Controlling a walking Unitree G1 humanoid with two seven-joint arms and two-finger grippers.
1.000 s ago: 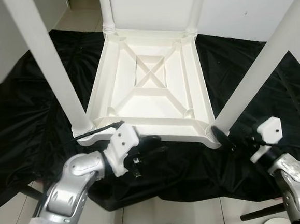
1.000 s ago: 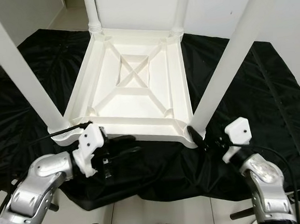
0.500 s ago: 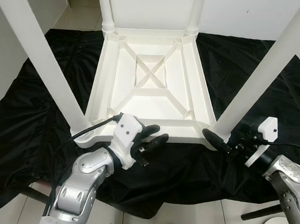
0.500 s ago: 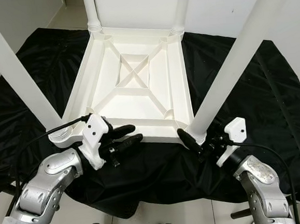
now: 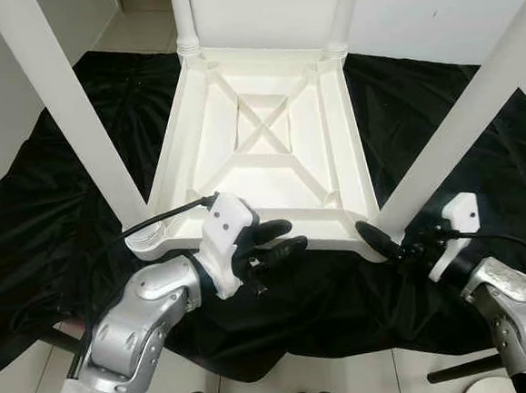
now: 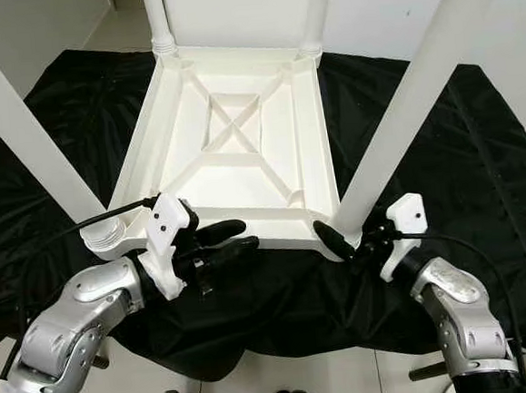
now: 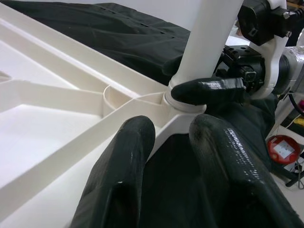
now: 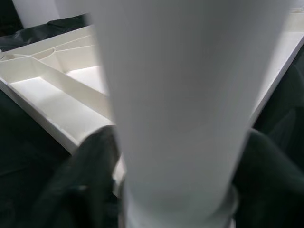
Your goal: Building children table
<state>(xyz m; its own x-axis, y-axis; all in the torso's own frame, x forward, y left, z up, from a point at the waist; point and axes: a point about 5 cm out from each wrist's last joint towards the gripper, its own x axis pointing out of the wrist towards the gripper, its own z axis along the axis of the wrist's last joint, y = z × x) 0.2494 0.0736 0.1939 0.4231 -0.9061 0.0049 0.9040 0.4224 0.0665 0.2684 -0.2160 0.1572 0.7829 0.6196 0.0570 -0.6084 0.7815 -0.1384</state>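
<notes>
A white children's table [image 5: 354, 135] lies upside down on a black cloth, its four legs pointing up. My left gripper [image 5: 280, 238] is open at the table's front rim, near its middle; its two black fingers [image 7: 128, 156] point along the rim with nothing between them. My right gripper [image 5: 382, 235] is at the base of the front right leg [image 5: 458, 126]. One finger lies across the near side of the base and the other goes behind it. In the right wrist view the leg [image 8: 180, 95] stands between both fingers.
The black cloth [image 5: 45, 204] covers a raised surface under the table, with pale tiles [image 5: 14, 389] at its front edge. The front left leg [image 5: 69, 111] rises steeply beside my left arm. A white wall stands behind. A dark bar [image 5: 459, 372] lies at the front right.
My left gripper has turned slightly at the front rim. My right gripper has closed in on the base of the front right leg. The camera shifted slightly.
</notes>
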